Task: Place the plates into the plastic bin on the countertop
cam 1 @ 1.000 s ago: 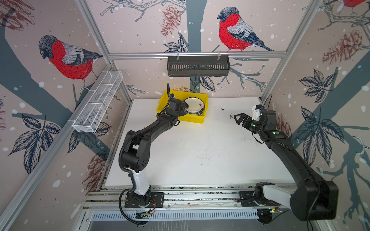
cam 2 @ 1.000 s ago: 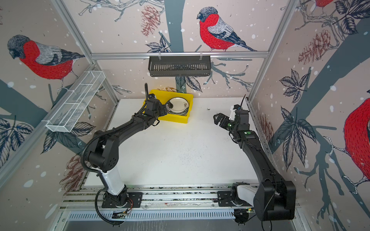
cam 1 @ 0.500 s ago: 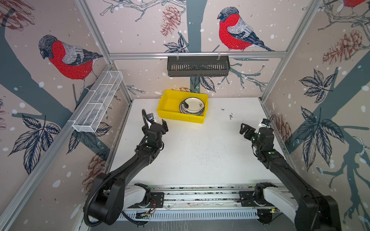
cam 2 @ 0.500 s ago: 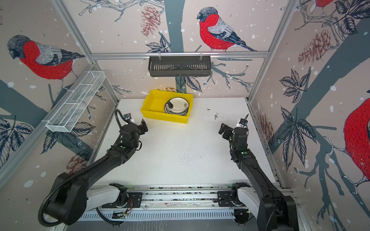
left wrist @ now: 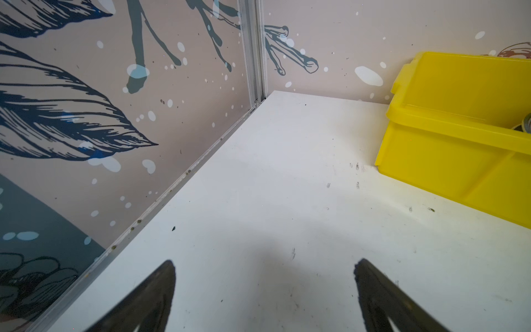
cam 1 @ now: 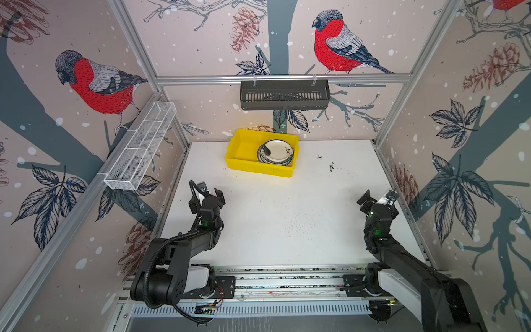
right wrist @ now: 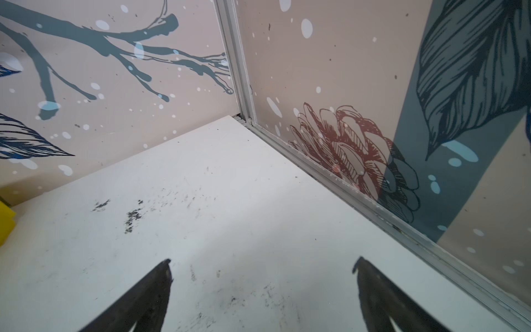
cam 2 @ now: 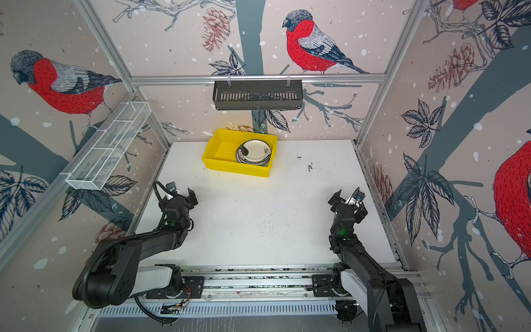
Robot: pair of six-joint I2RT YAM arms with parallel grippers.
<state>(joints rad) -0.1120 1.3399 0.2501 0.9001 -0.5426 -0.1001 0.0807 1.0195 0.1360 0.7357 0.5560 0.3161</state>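
Both arms still drawing back toward the near edge of the worktop (cam 1: 287, 218). My left hand (left wrist: 264, 264) and my right hand (right wrist: 263, 263) each stand with jaws spread wide and nothing between them. The plates (cam 1: 275, 152) lie stacked flat inside the plastic bin (cam 1: 258, 170), filling the end of it toward my right, while the end toward my left is bare yellow floor. The bin sits at the far edge of the worktop, its long axis running across from side to side and slightly skewed. It lies ahead and somewhat to the right of my left hand, which is the nearer; from my right hand it is ahead and well off to the left. Both top views show the whole stack and no plate outside the bin, so I judge that nothing remains to fetch. The left wrist view shows only the bin's near corner and a sliver of plate rim (left wrist: 526, 124); the right wrist view catches a mere yellow edge.
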